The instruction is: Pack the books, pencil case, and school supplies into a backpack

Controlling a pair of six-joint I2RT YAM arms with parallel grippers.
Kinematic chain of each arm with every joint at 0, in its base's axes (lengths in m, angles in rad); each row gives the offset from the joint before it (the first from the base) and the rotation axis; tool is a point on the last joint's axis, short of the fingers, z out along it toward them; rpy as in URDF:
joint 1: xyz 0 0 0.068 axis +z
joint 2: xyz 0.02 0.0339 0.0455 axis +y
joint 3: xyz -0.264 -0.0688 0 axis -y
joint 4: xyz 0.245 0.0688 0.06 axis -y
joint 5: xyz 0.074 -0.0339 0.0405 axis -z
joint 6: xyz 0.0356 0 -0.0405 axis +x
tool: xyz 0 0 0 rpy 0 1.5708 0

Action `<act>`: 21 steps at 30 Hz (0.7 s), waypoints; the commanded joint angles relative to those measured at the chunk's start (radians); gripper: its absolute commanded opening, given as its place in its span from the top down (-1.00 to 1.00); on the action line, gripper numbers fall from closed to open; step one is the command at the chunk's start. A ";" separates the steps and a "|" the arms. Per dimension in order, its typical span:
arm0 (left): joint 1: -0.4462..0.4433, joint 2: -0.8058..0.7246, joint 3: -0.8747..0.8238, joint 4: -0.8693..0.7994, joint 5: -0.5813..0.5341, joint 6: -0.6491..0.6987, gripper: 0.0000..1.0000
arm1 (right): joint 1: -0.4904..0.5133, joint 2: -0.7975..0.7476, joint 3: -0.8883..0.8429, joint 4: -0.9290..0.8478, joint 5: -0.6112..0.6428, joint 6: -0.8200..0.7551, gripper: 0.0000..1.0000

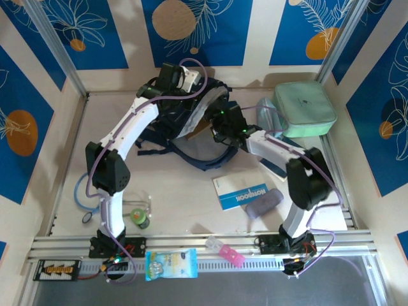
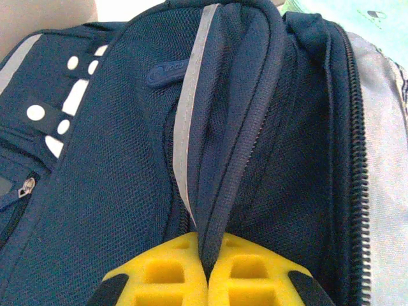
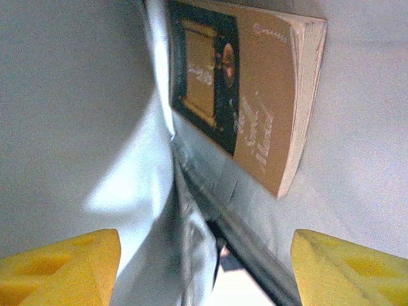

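The navy backpack [image 1: 191, 137] lies at the back middle of the table with its mouth held open. My left gripper [image 1: 175, 76] is shut on a fold of the backpack's zip edge [image 2: 213, 210] at its top. Inside the opening my right gripper [image 1: 224, 125] stands open, pale grey lining [image 3: 76, 115] between its fingers. A brown book with gold print [image 3: 255, 95] rests against the lining just ahead of it, apart from the fingers. The blue-and-white NOTEBOOK [image 1: 241, 191] lies flat on the table, a lilac pencil case [image 1: 264, 203] beside it. A dark book [image 1: 275, 169] peeks out under the right arm.
A mint-green rounded case [image 1: 305, 109] sits at the back right. A green roll [image 1: 140, 219] and a blue looped cord [image 1: 86, 191] lie front left. On the front rail are a pink item [image 1: 226, 250] and a light-blue and yellow packet [image 1: 171, 264].
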 commanded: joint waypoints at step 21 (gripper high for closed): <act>0.101 -0.476 -0.737 0.210 -0.023 0.077 -0.50 | -0.091 -0.481 -0.349 -0.491 0.052 -0.397 -0.43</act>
